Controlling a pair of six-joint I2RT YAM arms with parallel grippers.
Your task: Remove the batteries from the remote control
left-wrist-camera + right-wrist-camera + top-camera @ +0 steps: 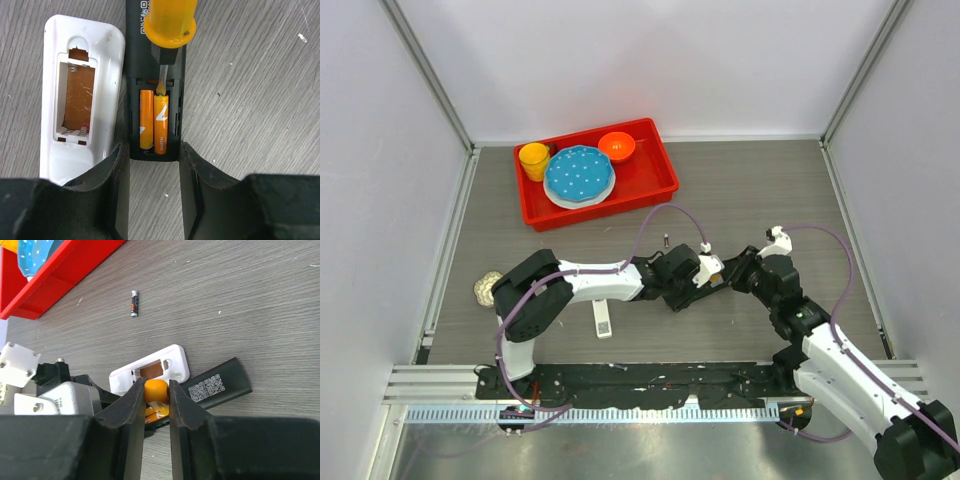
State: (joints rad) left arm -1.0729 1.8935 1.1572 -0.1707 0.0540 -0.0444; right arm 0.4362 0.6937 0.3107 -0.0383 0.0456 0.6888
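In the left wrist view a black remote (131, 55) lies with its back open and two orange batteries (154, 125) side by side in the compartment. My left gripper (152, 150) clasps the remote's near end between its fingers. My right gripper (156, 385) is shut on an orange-handled screwdriver (170, 20), whose tip touches the top of the right battery (161, 125). A white remote (107, 60) lies next to the black one with its compartment empty. A dark loose battery (134, 303) lies on the table beyond the remotes.
A red tray (655, 180) at the back holds a yellow cup (533, 158), a blue dotted plate (579, 173) and an orange bowl (616, 146). A small white strip (603, 318) lies near the left arm. A crumpled beige object (487, 289) sits at the left edge.
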